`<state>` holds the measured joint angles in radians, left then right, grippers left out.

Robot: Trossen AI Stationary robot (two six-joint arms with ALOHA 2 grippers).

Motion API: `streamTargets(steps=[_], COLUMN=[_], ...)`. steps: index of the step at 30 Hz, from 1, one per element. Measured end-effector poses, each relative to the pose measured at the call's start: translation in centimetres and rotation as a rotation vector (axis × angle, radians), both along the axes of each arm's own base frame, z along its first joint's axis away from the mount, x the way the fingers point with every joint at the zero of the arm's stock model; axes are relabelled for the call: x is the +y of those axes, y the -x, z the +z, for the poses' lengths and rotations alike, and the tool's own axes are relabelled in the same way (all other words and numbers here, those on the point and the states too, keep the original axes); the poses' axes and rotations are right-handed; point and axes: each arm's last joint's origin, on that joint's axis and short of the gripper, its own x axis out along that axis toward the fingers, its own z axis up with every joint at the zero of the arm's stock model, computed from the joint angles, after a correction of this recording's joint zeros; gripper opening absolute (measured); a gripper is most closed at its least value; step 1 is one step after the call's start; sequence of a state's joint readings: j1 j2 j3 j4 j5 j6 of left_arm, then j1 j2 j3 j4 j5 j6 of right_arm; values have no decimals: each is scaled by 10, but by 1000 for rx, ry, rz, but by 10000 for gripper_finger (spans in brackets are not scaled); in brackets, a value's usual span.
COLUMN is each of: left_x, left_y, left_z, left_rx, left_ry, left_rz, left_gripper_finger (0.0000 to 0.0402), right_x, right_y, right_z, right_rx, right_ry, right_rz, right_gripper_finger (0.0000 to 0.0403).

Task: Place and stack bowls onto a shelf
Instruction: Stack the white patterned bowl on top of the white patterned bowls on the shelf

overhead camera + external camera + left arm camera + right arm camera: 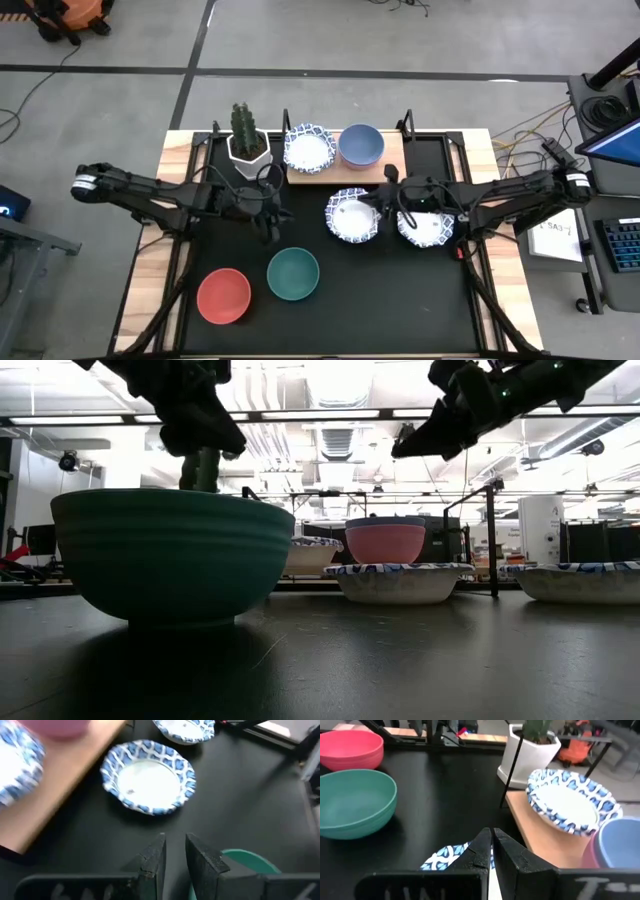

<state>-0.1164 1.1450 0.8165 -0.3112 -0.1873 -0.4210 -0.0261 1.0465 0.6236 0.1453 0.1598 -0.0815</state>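
The shelf [392, 160] is a light-brown board at the far side of the mat. It carries a white bowl with a blue rim [308, 148] and a blue bowl [361, 145] stacked in a pink bowl [385, 543]. Two more blue-rimmed bowls [350, 218] [428, 229] rest on the mat. A green bowl [293, 273] and a red bowl [223, 295] rest near the front. My left gripper [175, 839] is open and empty above the mat, beyond the green bowl. My right gripper [492, 836] is shut and empty, raised over the nearer blue-rimmed bowl's right rim [445, 857].
A white faceted cactus pot [248, 145] stands at the shelf's left end. Thin black posts [492, 540] rise at the shelf's corners. The black mat [400, 300] is bare at the front right. Wooden table edges [150, 270] flank the mat.
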Motion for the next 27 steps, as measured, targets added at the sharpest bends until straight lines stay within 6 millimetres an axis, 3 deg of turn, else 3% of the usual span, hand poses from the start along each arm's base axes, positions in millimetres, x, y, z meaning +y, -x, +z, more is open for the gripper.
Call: streamTargets(steps=[7, 13, 21, 27], left_x=[-25, -34, -42, -48], left_y=[3, -5, -41, -67], left_z=[0, 9, 12, 2], left_rx=[-12, -137, -154, 38], left_ry=[140, 101, -39, -156], left_rz=[-60, -88, -157, -177], left_gripper_finger=[56, 56, 74, 102], right_x=[1, 1, 1, 1], right_y=[11, 13, 22, 35], right_z=[14, 16, 12, 17], right_rx=[-23, -28, 57, 84], right_ry=[82, 110, 121, 97], right_rz=[41, 49, 60, 53], right_gripper_finger=[9, 9, 9, 9])
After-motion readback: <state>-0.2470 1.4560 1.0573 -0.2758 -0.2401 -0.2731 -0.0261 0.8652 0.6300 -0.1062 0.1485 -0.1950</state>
